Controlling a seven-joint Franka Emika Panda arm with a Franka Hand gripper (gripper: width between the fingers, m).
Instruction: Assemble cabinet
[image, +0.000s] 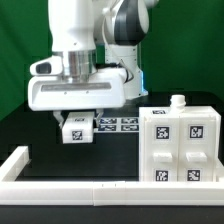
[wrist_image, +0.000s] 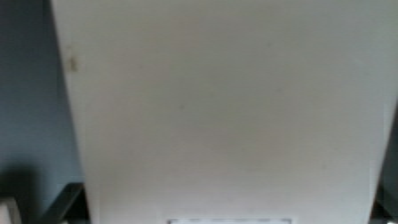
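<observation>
White border rail (image: 70, 188) edges black table (image: 60, 160), green backdrop (image: 20, 40) behind; jaws grip tagged white piece (image: 78, 128).

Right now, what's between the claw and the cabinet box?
In the exterior view, the marker board lies flat on the black table between the claw, gripping a tagged piece, and the cabinet box. Nothing else shows there.
</observation>
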